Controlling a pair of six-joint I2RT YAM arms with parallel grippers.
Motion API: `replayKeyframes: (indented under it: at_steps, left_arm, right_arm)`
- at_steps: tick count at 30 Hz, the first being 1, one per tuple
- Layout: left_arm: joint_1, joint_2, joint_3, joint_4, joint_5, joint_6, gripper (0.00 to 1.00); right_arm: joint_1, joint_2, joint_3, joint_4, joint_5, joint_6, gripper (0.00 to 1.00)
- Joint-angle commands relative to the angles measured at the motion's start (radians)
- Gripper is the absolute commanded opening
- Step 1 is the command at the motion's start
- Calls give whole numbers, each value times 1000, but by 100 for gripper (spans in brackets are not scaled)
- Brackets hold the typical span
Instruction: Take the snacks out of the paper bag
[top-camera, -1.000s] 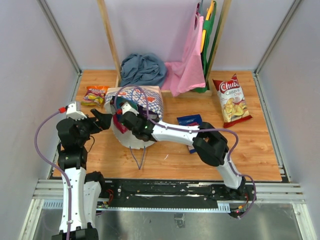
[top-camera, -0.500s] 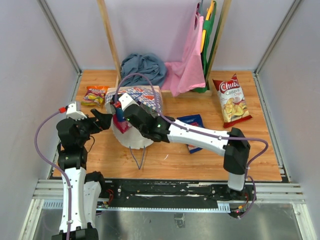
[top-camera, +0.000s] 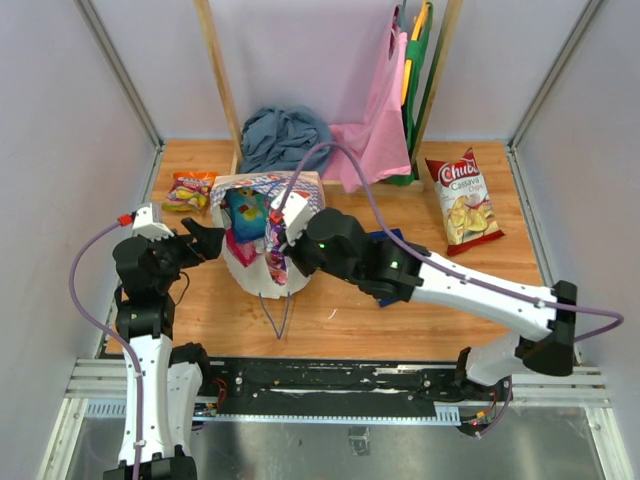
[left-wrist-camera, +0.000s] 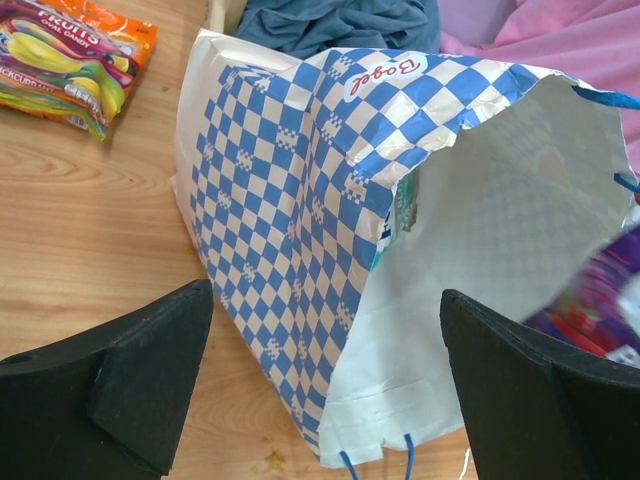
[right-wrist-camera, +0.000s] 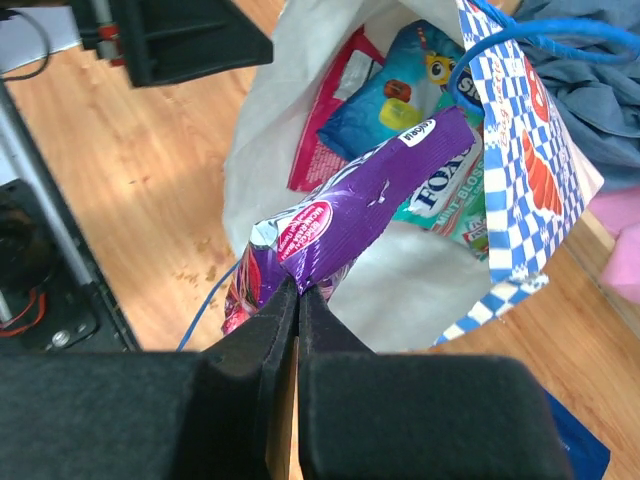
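Note:
The paper bag (top-camera: 262, 280) lies on its side with its mouth open; its checkered wall fills the left wrist view (left-wrist-camera: 290, 230). My right gripper (top-camera: 283, 236) is shut on a purple packet (right-wrist-camera: 375, 210) and holds it just above the bag's mouth (right-wrist-camera: 420, 290). The packet also shows in the top view (top-camera: 276, 256). Inside the bag lie a blue packet (right-wrist-camera: 385, 100), a magenta one (right-wrist-camera: 328, 115) and a teal mint one (right-wrist-camera: 452, 192). My left gripper (top-camera: 207, 240) is open, its jaws in the air left of the bag, not touching it.
A red-and-white Chuds bag (top-camera: 462, 200) lies at the right. An orange fruit packet (top-camera: 188, 188) lies left of the paper bag. A dark blue bag (top-camera: 385, 242) lies under my right arm. A grey-blue cloth (top-camera: 285, 138) and pink cloth bag (top-camera: 375, 140) sit at the back.
My right gripper has drawn back out of the bag's mouth with the purple packet, and its arm has stretched out to the right. The left arm has not moved.

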Motion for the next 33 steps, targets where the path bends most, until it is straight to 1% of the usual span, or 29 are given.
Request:
replayKeyframes:
  at_steps: [1,10,13,15,18,20,22,24,26,29,33]
  left_arm:
    - [-4,-8,-11,32,14,-4,100]
    - [-4,-7,-13,33,15,-3,100]
    - [-4,-5,-14,35,18,0,100]
    - [-4,-4,-15,36,21,0,99]
    - [-4,-2,-15,35,22,0,99]
    - [-4,-1,-14,37,21,0,99]
    - [-4,-1,-16,37,22,0,99]
    - [-4,-1,-16,37,21,-1,99]
    - [-4,0,-17,37,22,1,99]
    - [-4,0,-18,39,25,0,99]
    - [-4,3,-18,39,28,0,99]
  right_arm:
    - [7,-143,-65,7,-102,29,1]
    - [-57,-385,-265,-33,-109,135,1]
    - [-78,-461,-313,-63,-84,158,1]
    - [-111,-522,-346,-76,-89,179,1]
    - [-203,-588,-383,-98,-121,211,1]
    - [-272,-610,-387,-146,-102,236,1]
    - [-357,-615,-388,-196,-102,259,1]
    - [-457,-613,-401,-211,-149,275,1]
    - [-558,-606,-420,-200,-225,286,1]
    - [-688,-581,-455,-160,-288,305,1]
    - [-804,-523,-521,-44,-371,349,1]
